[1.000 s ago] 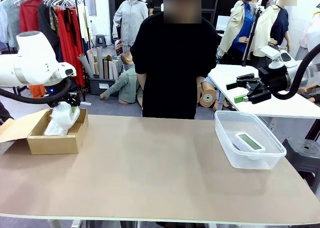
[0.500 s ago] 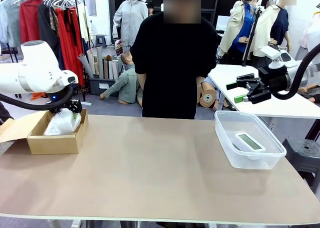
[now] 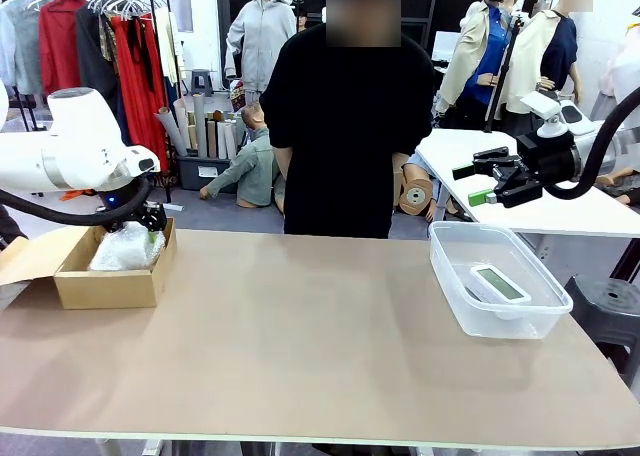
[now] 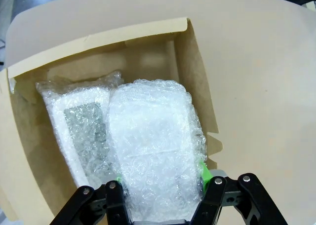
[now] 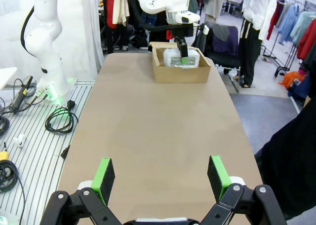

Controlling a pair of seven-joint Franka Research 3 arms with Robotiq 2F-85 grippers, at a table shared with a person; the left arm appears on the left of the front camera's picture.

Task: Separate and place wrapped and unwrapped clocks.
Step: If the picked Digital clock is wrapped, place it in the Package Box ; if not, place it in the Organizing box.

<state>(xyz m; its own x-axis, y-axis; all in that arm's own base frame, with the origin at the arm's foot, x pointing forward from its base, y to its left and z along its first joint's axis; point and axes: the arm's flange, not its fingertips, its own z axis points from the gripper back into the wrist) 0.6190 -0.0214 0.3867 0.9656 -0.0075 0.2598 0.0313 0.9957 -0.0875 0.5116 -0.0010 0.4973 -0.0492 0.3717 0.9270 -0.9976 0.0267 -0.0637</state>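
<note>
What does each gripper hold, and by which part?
Left gripper clamps the white bubble-wrap bundle at its near end, by both sides. Right gripper holds nothing.

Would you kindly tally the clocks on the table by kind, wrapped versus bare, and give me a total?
Wrapped clocks: 2, both bubble-wrap bundles in the cardboard box: one gripped by the left hand, one lying beside it.
Bare clocks: 1, the white digital clock in the clear plastic tub.
Total: 3 clocks.
</note>
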